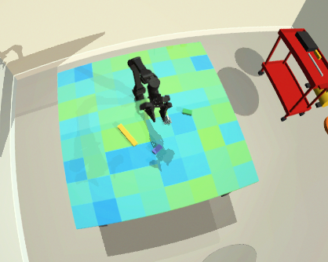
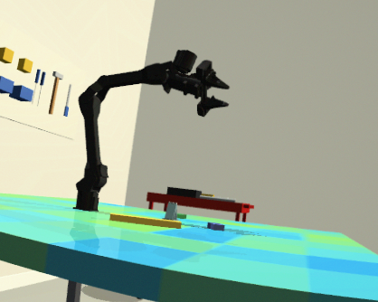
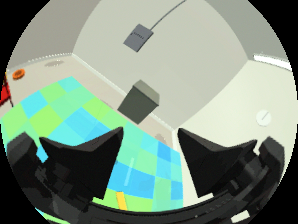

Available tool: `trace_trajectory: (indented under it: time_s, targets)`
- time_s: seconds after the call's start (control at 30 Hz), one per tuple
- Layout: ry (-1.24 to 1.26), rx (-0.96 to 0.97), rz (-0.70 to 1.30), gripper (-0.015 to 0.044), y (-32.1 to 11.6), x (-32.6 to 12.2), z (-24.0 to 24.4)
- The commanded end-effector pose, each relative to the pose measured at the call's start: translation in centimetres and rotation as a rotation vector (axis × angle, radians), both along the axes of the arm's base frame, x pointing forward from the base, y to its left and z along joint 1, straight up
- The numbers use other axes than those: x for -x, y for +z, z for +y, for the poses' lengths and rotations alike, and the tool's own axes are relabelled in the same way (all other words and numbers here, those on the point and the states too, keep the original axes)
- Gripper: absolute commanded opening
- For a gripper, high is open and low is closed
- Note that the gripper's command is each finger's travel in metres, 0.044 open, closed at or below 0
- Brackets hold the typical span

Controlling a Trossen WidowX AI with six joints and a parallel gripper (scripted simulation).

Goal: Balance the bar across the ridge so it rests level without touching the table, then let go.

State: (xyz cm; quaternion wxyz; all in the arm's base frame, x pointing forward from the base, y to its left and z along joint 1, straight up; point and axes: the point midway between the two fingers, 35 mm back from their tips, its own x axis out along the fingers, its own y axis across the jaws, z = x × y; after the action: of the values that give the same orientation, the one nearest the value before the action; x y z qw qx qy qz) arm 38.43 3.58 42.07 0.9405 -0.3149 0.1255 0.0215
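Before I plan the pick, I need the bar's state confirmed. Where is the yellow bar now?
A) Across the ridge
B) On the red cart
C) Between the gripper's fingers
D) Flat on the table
D: the yellow bar lies flat on the table, beneath the raised gripper.

Red cart (image 1: 278, 84) (image 2: 205, 200) beside table, black box (image 1: 306, 41) (image 2: 184, 192) on top; hammer (image 2: 54, 92) on wall
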Motion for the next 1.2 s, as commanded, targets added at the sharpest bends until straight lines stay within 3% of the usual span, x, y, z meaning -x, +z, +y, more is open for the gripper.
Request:
trace_trajectory:
  time_s: [0.0, 0.53, 1.17]
  targets:
    - [-0.027, 0.029, 0.121, 0.0315, -3.6, -1.2, -1.6]
    - [-0.12, 0.072, 0.646, 0.0315, -17.3, -1.0, -9.7]
    - [-0.144, -0.124, 1.241, 0.0315, -29.5, 7.0, -16.8]
